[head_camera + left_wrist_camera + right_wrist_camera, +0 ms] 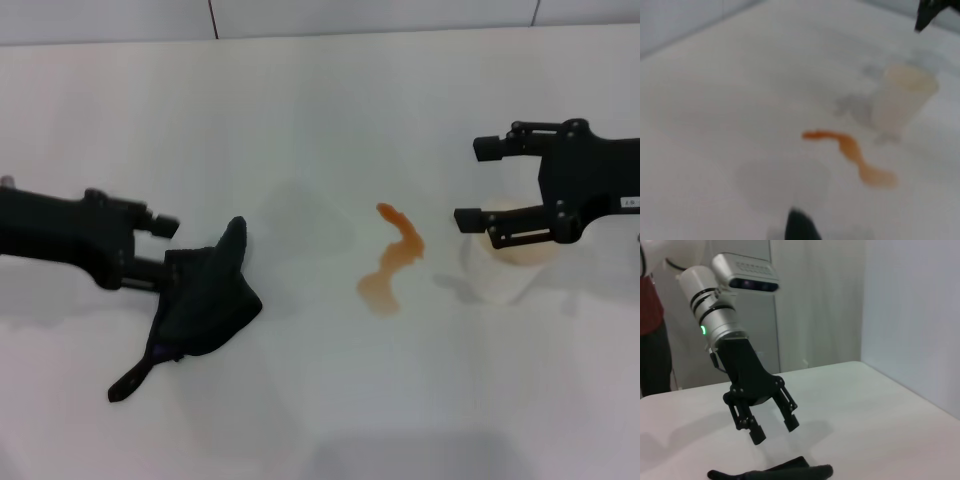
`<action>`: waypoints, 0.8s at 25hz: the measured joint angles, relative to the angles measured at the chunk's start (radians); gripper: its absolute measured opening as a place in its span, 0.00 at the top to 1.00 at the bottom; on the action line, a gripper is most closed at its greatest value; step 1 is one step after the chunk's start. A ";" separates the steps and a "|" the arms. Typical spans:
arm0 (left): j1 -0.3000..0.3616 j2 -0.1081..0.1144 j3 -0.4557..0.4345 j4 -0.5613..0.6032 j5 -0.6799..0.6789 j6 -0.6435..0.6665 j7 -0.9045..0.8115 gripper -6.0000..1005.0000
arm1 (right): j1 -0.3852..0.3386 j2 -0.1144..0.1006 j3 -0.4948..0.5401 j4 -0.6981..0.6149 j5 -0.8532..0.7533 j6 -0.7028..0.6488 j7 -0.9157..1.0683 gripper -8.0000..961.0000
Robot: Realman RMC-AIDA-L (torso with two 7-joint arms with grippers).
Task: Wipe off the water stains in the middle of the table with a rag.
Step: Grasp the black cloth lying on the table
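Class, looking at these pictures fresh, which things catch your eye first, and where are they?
An orange-brown S-shaped smear sits mid-table. Left of it, the left gripper hangs open over a dark rag. On the right, the open right gripper sits by a translucent cup.

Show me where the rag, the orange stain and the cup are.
rag (205, 300), head view, middle of the dark cloth by the left gripper.
water stains (392, 262), head view, mid-bend of the orange smear.
cup (900, 100), left wrist view, its side wall.
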 joint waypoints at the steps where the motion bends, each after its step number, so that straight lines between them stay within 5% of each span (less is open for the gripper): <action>1: -0.003 -0.001 0.000 0.000 0.015 0.003 -0.004 0.28 | 0.000 0.000 -0.006 0.000 0.000 0.002 0.000 0.11; 20: -0.126 -0.034 0.042 -0.130 0.193 -0.146 0.018 0.29 | 0.002 0.001 -0.080 0.015 0.028 0.043 0.000 0.11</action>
